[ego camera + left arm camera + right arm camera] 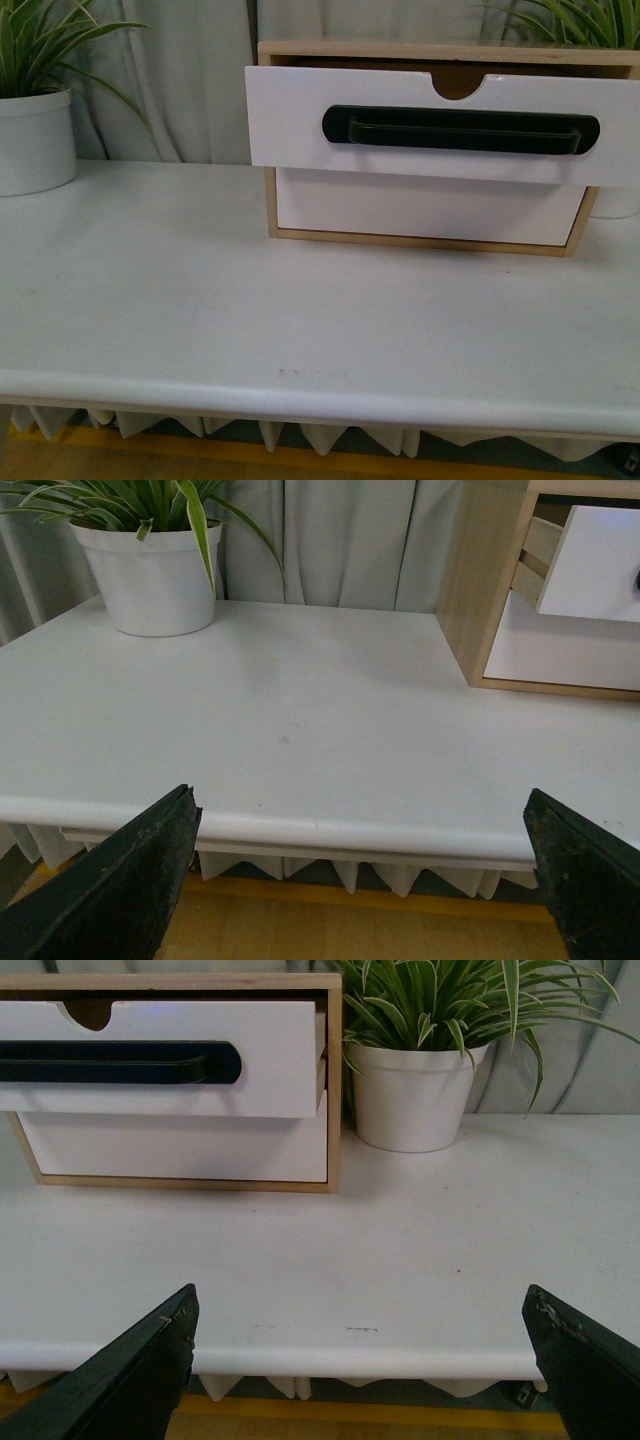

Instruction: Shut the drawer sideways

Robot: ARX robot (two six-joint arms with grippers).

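Atop table (200, 330), drawer (290, 120) jutting forward past cabinet (420, 240) front edge

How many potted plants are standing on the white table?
2. One potted plant stands left of the wooden cabinet; the other potted plant stands right of it, close beside it. More may hide behind the cabinet.

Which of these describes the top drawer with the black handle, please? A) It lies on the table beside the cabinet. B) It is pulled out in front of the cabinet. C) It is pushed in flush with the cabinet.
B: the drawer stands out ahead of the wooden cabinet and overhangs the lower drawer; the left wrist view shows its wooden side exposed.
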